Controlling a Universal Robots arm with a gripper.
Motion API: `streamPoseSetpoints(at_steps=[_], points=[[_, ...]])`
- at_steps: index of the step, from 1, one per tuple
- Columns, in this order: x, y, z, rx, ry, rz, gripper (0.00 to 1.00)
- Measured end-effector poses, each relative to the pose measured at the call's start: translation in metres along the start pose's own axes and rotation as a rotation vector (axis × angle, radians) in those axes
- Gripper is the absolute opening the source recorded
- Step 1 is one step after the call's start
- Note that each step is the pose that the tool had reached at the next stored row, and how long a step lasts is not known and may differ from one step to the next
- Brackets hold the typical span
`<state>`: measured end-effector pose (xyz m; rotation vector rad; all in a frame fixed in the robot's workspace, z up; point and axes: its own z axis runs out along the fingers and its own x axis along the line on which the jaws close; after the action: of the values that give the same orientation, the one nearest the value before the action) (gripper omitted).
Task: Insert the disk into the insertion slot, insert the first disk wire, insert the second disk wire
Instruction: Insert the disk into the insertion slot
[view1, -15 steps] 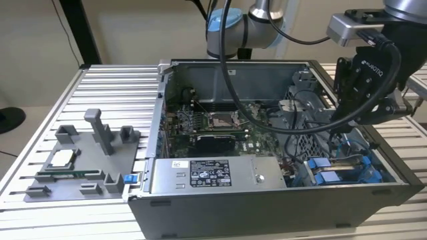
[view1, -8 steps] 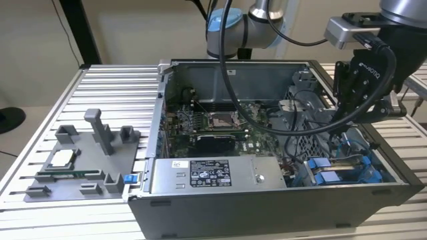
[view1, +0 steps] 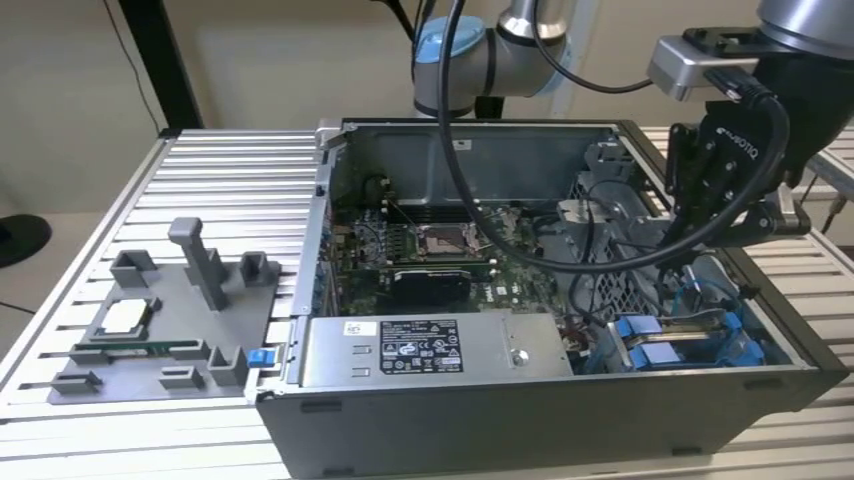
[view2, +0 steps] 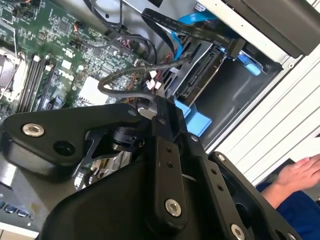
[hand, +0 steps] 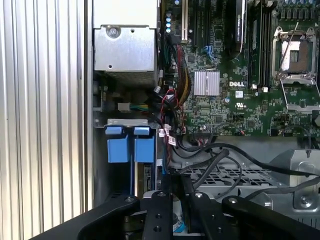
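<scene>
A gripper (view1: 683, 238) hangs inside an open computer case (view1: 534, 425), above the insertion slot (view1: 681, 345) at the exterior view's near right. The disk (view2: 197, 82) seems seated there. I cannot tell whether the jaws are clenched.

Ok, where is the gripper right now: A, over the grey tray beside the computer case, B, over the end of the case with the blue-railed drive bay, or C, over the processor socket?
B: in the exterior view the gripper hangs above the blue-railed insertion slot.
</scene>
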<state>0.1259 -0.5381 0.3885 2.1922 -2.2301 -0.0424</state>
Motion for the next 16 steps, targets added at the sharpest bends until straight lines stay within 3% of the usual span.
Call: streamPoseSetpoints(at_steps=[8, 9, 13, 16], points=[[0.0000, 0.0002, 0.0008, 0.0001, -0.0042, 0.000, 0.00], [0.0000, 0.0002, 0.0008, 0.0001, -0.0041, 0.000, 1.00], [0.0000, 0.0002, 0.0009, 0.0000, -0.0070, 0.000, 1.00], [0.0001, 0.0001, 0.0015, 0.0000, -0.0132, 0.003, 1.00]])
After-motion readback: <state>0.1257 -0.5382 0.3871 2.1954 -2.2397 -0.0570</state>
